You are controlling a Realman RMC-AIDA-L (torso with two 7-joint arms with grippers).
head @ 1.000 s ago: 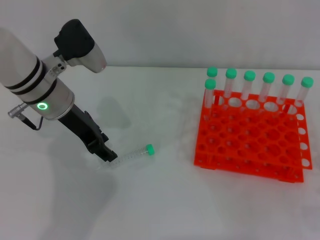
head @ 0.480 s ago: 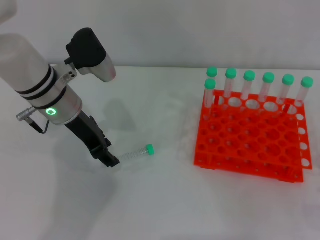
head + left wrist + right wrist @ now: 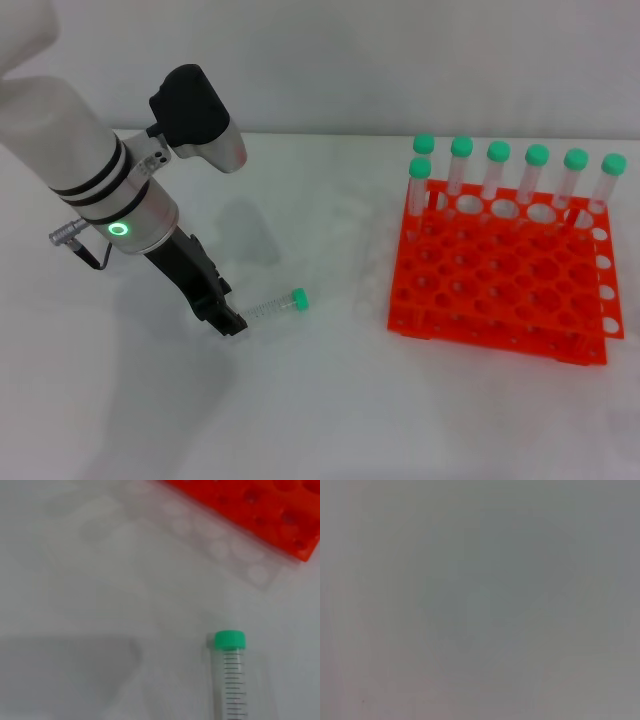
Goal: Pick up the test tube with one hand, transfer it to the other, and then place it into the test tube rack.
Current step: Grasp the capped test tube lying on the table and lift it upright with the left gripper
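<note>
The test tube lies on its side on the white table, green cap toward the rack; the left wrist view shows its cap and graduation marks. My left gripper, black on a silver-white arm with a green ring light, is down at the table right at the tube's tapered end. The orange-red test tube rack stands at the right, well apart from the tube, and its corner shows in the left wrist view. The right gripper is out of view; the right wrist view shows only blank grey.
Several green-capped tubes stand upright along the rack's far row. The white table runs between the lying tube and the rack and toward the front.
My left arm has moved right and a little nearer, and its gripper has slid along toward the tube's green cap. The tube and rack have stayed put.
</note>
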